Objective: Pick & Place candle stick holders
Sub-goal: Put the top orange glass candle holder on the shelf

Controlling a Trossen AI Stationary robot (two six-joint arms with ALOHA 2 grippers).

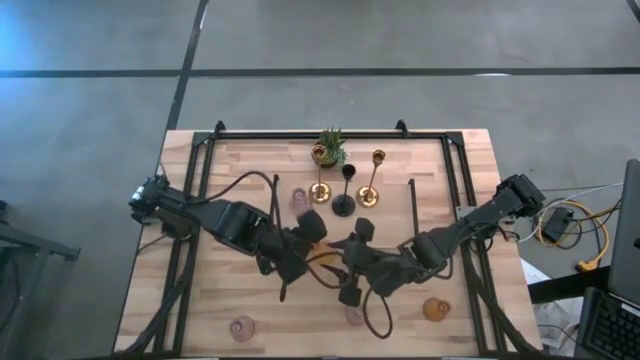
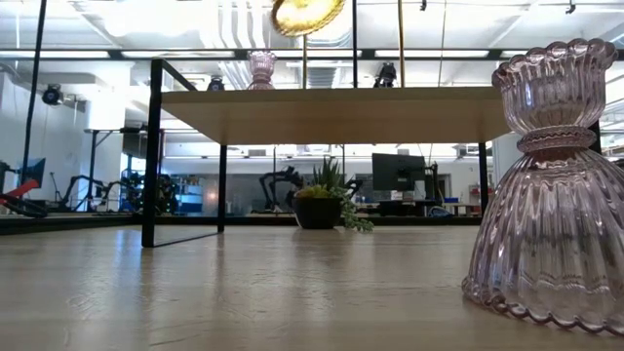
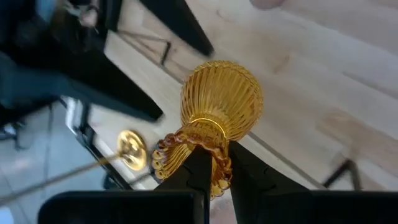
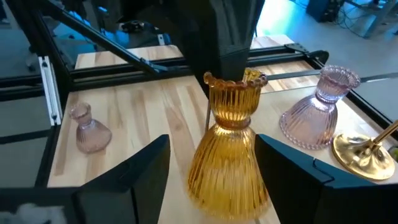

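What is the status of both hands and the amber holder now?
Left hand shut on amber holder's rim, holding it mid-table. Right hand open around its body, not gripping. Pink holder and gold holder's base close beside.

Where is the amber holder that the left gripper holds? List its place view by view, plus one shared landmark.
High view: amber holder at table centre, between the arms, mostly hidden.
Low view: not in it.
Left wrist view: centre, left gripper pinching its rim.
Right wrist view: centre, inside the open right gripper.
Landmark: gold candlestick base, in both wrist views.
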